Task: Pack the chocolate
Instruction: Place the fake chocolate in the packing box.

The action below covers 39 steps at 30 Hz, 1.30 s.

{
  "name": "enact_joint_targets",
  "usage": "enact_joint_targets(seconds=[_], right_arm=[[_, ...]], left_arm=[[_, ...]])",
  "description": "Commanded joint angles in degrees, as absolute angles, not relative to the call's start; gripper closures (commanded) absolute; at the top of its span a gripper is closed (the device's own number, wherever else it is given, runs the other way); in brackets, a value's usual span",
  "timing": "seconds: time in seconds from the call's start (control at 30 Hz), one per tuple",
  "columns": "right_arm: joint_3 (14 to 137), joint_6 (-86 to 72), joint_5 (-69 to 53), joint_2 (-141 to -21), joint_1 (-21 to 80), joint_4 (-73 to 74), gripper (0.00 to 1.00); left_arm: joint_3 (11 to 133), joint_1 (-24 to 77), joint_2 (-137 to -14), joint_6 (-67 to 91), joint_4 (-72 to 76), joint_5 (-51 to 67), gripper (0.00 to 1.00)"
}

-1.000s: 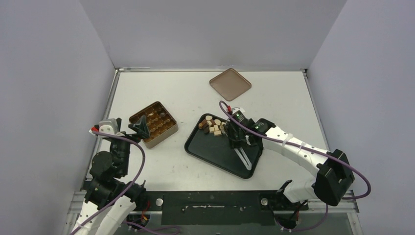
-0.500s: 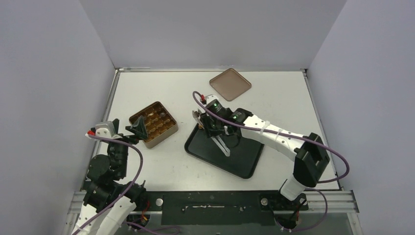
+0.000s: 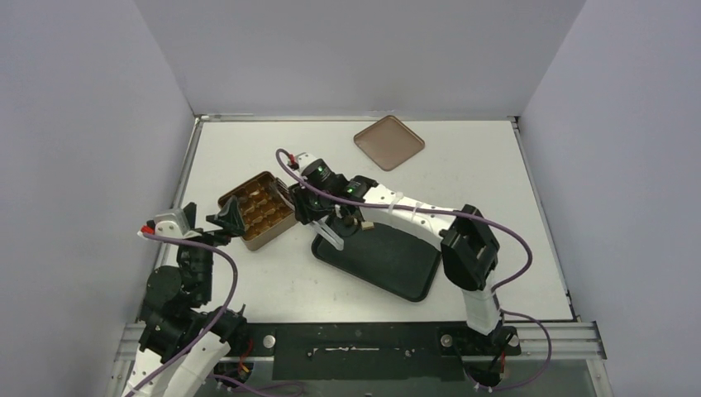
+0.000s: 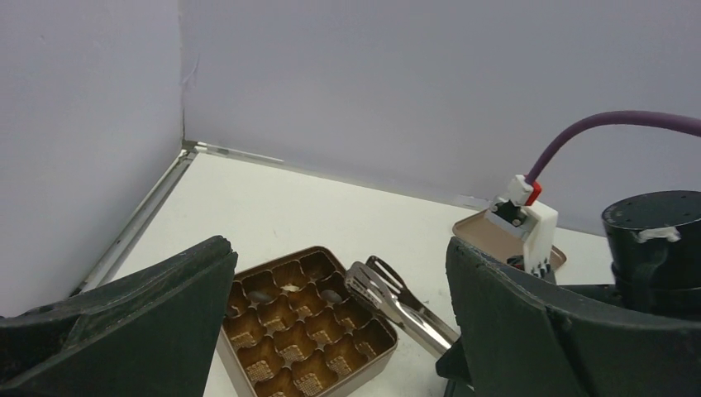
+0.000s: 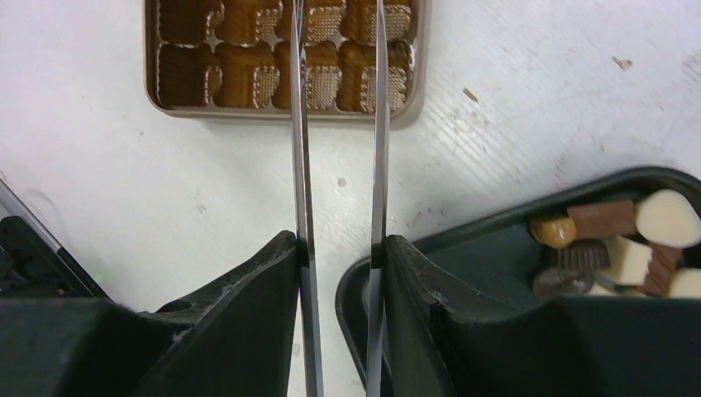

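Now the right arm has swung away from the black tray (image 3: 388,269), where it was working a second ago, and across to the gold-brown tin (image 3: 258,211). The right gripper (image 5: 339,248) is clenched on a pair of metal tongs (image 4: 397,302), both blades pinned between its fingers, and the scalloped tips sit at the tin's right-hand edge, just over the nearest cups. Whether a piece rides between those tips I cannot tell: the wrist view cuts them off and from the other side they look nearly closed on nothing obvious. The chocolate (image 5: 612,248), dark and cream pieces jumbled together, lies in the far corner of the tray, and several of the far moulded cups of the tin already hold pieces, while the nearer ones look empty. So I'd judge this the delivery leg of a tray-to-tin trip, with much of the packing left. The left gripper (image 3: 234,217) has drifted only slightly over the same second; it hangs spread wide at the tin's near-left corner, gripping nothing, perhaps placed to steady the tin. The flat brown lid (image 3: 388,142) lies well apart at the back of the table, not needed yet.
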<state>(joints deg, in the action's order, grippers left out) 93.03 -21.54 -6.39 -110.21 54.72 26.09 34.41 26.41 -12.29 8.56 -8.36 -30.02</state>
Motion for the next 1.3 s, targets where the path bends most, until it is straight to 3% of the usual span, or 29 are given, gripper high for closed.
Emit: enact_joint_targets(seconds=[0.0, 0.47, 1.27], right_arm=[[100.23, -20.22, -9.32, -113.73, 55.7, 20.98, 0.77], [111.6, -20.48, -10.51, -124.89, 56.43, 23.18, 0.7], [114.33, -21.18, -9.05, -128.77, 56.43, 25.76, 0.6]], left_arm=[[35.05, 25.93, -10.75, 8.39, -6.53, -31.87, 0.03], [34.93, 26.1, -9.85, 8.1, -6.67, -32.19, 0.03], [34.92, 26.17, -9.32, 8.43, -6.64, -31.95, 0.03]])
